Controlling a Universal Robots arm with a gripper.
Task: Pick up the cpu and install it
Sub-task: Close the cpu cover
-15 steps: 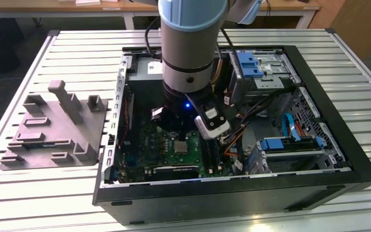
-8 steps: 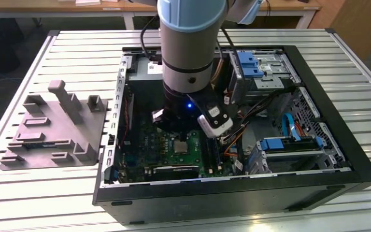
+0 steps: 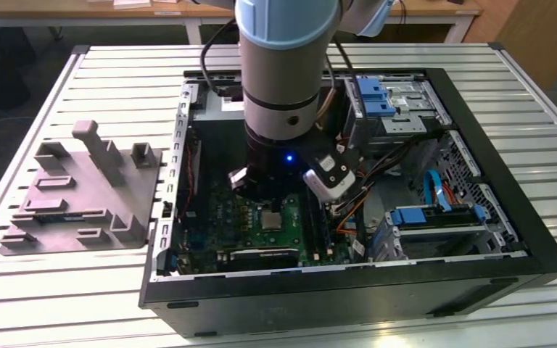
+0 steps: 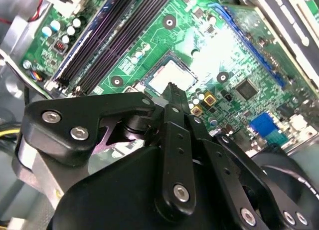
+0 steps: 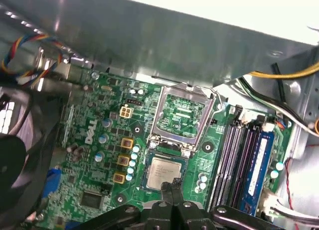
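Gripper: fingers together, empty, tips just above the cpu's near edge in both wrist views.
Cpu: flat in its socket on the motherboard, silver top exposed; metal frame hinged open just beside it.
Memory slots: beside the socket.
Case: open, on the bench.
Fixture: beside the case, on the exterior view's left.

exterior view high, wrist views close over motherboard

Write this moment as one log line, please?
gripper: just above chip | chip: lying in socket on green board | socket frame: flipped open
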